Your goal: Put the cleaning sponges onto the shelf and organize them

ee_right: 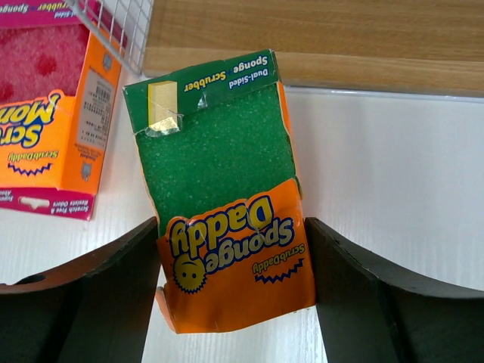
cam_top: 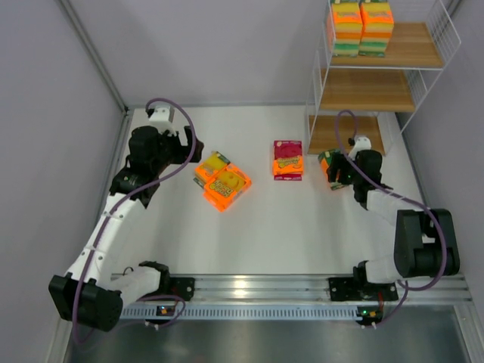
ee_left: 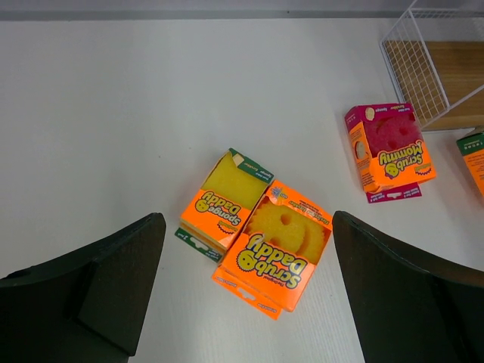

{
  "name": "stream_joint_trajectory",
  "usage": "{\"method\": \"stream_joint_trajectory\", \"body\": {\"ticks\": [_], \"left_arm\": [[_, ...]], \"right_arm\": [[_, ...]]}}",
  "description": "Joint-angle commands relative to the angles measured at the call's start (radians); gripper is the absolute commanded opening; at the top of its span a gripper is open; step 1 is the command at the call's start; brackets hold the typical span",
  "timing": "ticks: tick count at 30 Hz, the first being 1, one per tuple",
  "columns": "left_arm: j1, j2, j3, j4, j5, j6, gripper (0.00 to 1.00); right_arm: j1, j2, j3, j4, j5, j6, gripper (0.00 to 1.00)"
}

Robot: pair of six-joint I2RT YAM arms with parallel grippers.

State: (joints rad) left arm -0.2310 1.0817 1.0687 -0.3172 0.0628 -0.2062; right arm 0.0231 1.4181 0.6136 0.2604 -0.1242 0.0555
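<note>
My right gripper [ee_right: 234, 295] is shut on a green-faced sponge pack [ee_right: 219, 159] with an orange label, one finger against each long side. The pack [cam_top: 333, 168] lies on the table just in front of the shelf [cam_top: 378, 91], near its bottom board [ee_right: 318, 38]. A magenta-topped pack [cam_top: 288, 159] lies to its left. Two orange packs [cam_top: 212, 168] [cam_top: 227, 187] lie side by side, touching, at table centre-left. My left gripper [ee_left: 249, 302] hangs open above and just short of them, holding nothing. Two stacks of packs [cam_top: 347, 28] [cam_top: 376, 28] stand on the shelf's top board.
The shelf's white wire frame [ee_left: 412, 64] rises at the back right, close to my right arm. Grey walls close in the table on the left and behind. The arms' mounting rail [cam_top: 257, 287] runs along the near edge.
</note>
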Motion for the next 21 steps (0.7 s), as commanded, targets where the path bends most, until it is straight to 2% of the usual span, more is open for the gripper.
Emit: {"method": "stream_joint_trajectory", "body": {"ticks": [1, 6, 10, 13, 17, 21], "left_arm": [[-0.004, -0.022, -0.009, 0.032, 0.005, 0.014, 0.98], [-0.004, -0.022, -0.010, 0.032, -0.003, 0.014, 0.98], [-0.005, -0.022, -0.013, 0.032, -0.008, 0.016, 0.98], [-0.005, -0.016, -0.012, 0.032, -0.004, 0.016, 0.98], [-0.005, -0.011, -0.013, 0.032, -0.004, 0.018, 0.98], [-0.005, -0.016, -0.013, 0.032, -0.015, 0.022, 0.98]], "right_arm": [[0.001, -0.016, 0.024, 0.114, 0.067, 0.064, 0.72], [0.001, 0.047, 0.070, 0.158, 0.070, 0.066, 0.72], [0.000, 0.108, 0.144, 0.103, 0.067, 0.072, 0.72], [0.000, 0.084, 0.118, 0.167, 0.066, 0.079, 0.71], [0.000, 0.071, 0.117, 0.206, 0.110, 0.145, 0.72], [0.001, 0.119, 0.150, 0.217, 0.087, 0.231, 0.73]]}}
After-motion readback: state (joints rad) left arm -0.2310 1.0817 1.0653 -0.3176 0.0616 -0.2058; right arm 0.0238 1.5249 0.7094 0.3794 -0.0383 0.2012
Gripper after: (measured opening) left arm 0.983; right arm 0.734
